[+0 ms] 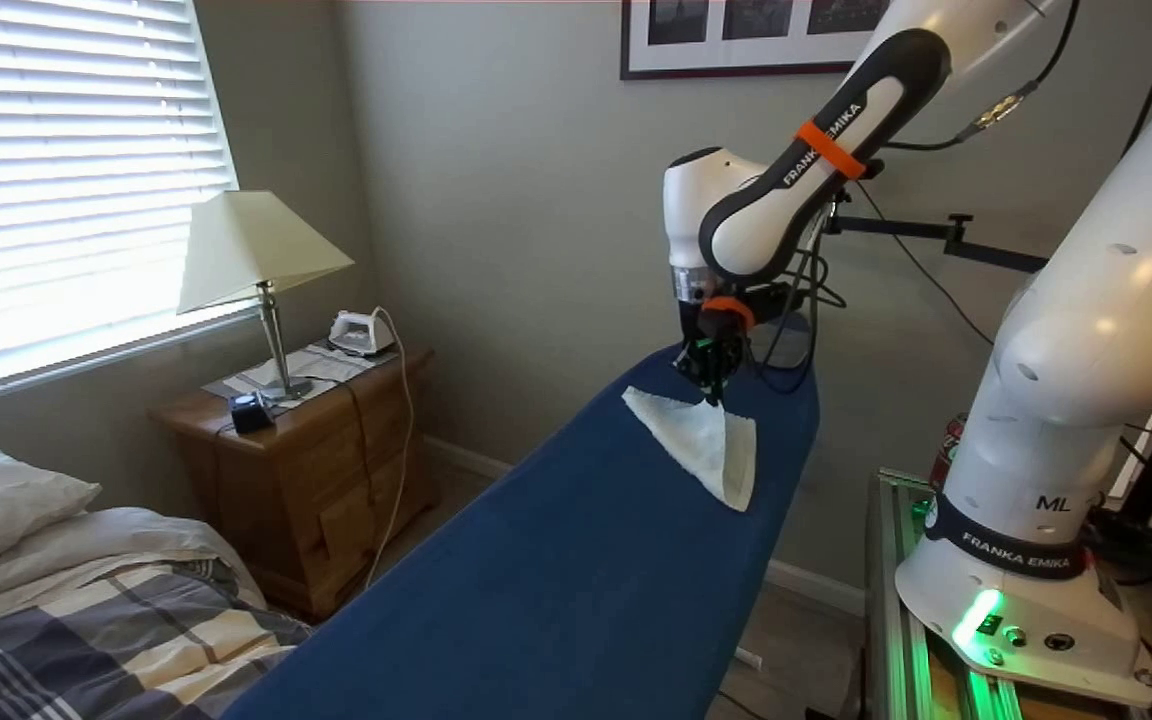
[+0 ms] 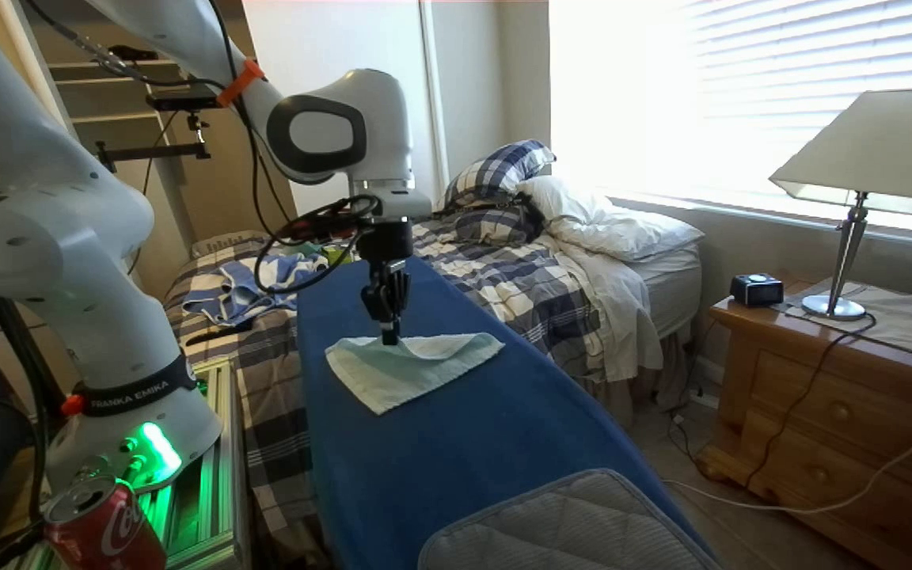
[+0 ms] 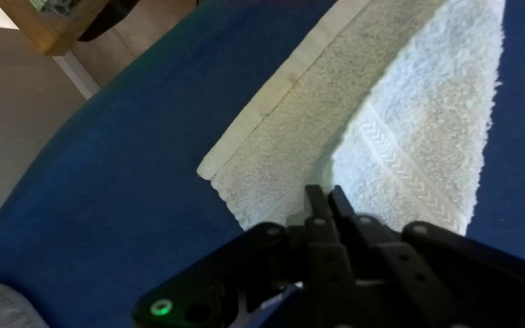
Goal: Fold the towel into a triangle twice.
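Pointed downward, the hand is seen with its fingers nearly together, and a raised edge of the pale towel is judged to be clamped between them, since the cloth is drawn up to a peak at the fingertips in an exterior view. The rest of the towel is spread beneath the hand and out to both sides of it, mostly down on the bench, in a roughly triangular outline. Whether one fold has been finished or is only being formed cannot be told.

Should the pinch be shallow, the edge may be lost while it is carried, and the flap would be dropped short. If too deep a bite has been taken, the whole towel could be dragged along the bench rather than folded. A skewed triangle is to be feared if the layer marked by a woven band, to one side of the fingertips, is not brought into line with the hem on the opposite side. Cloth might also be snagged by the cables looped beside and above the hand, should they be swung low.
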You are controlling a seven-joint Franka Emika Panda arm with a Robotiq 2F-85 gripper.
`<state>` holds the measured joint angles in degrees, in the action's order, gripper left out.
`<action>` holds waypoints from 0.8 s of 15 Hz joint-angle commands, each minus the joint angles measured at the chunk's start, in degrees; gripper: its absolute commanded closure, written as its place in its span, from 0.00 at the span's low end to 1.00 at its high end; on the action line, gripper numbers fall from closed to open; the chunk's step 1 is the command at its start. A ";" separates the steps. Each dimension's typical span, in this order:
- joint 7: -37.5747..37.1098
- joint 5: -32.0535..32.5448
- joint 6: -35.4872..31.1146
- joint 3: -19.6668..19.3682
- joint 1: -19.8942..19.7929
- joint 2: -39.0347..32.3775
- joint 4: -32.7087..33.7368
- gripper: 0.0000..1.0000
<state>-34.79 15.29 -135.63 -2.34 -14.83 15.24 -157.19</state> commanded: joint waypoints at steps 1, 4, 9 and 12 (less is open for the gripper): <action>1.89 1.71 2.23 -0.81 -0.98 0.94 0.06 0.97; 2.83 2.45 2.32 -1.26 -1.51 0.86 0.06 0.98; 3.97 4.91 1.70 -2.11 -2.76 0.65 0.06 0.98; 4.43 5.68 1.48 -2.39 -3.18 0.30 0.06 0.98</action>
<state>-31.52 19.09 -134.38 -4.17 -17.27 15.24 -157.19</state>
